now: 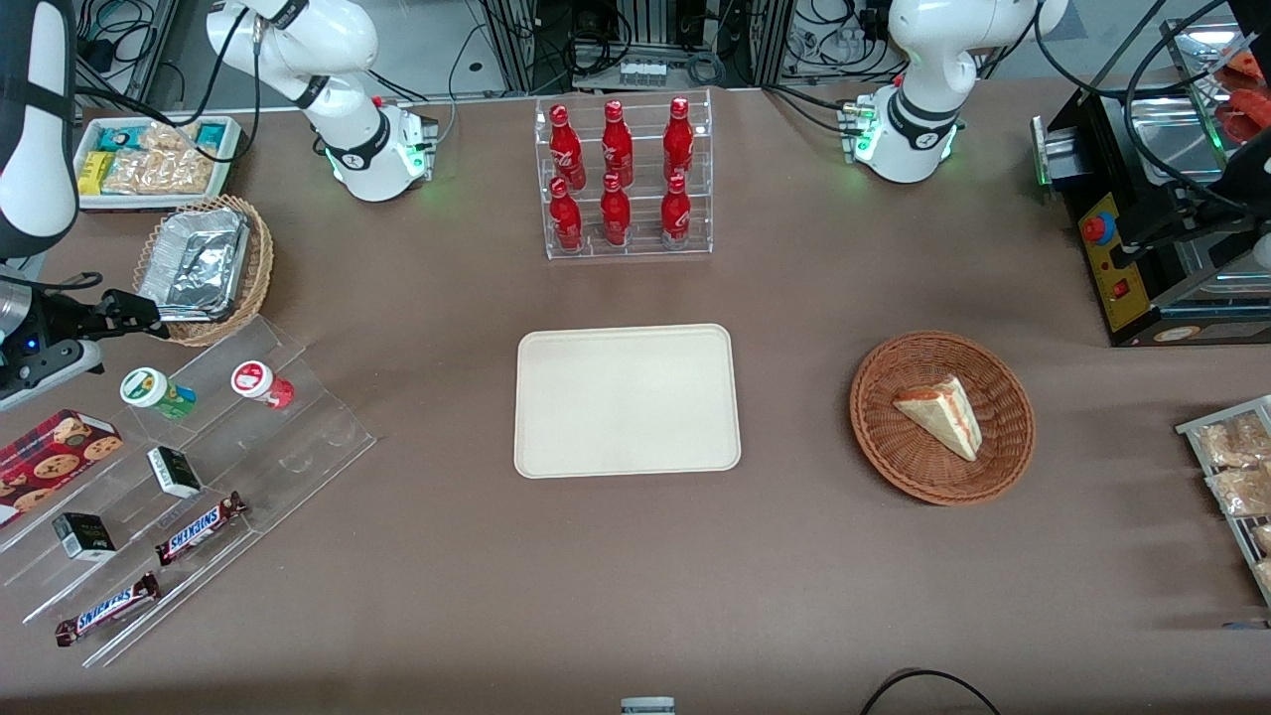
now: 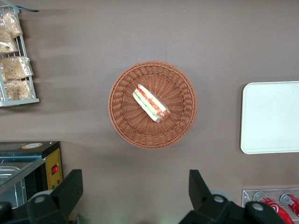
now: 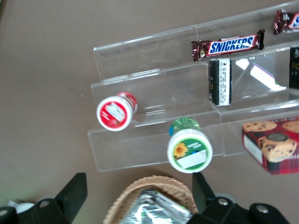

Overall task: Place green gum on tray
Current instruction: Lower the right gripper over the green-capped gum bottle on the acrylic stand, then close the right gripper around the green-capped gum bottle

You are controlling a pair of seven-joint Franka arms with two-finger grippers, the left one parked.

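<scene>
The green gum (image 1: 157, 391) lies on the top step of a clear acrylic rack (image 1: 298, 437) at the working arm's end of the table, its white lid with a green-and-yellow label showing in the right wrist view (image 3: 189, 147). A red gum canister (image 1: 261, 383) lies beside it (image 3: 116, 112). My gripper (image 1: 149, 318) hovers open and empty over the edge of a wicker basket with foil trays (image 1: 204, 268), a little farther from the front camera than the green gum; in the wrist view (image 3: 138, 191) the gum sits close to one finger. The cream tray (image 1: 627, 400) lies bare at the table's middle (image 2: 271, 116).
The rack's lower steps hold Snickers bars (image 1: 199, 527) and small dark boxes (image 1: 174, 471), and its top step also holds a cookie box (image 1: 55, 449). A rack of red bottles (image 1: 624, 179) stands farther from the camera than the tray. A wicker basket with a sandwich (image 1: 941, 417) lies toward the parked arm's end.
</scene>
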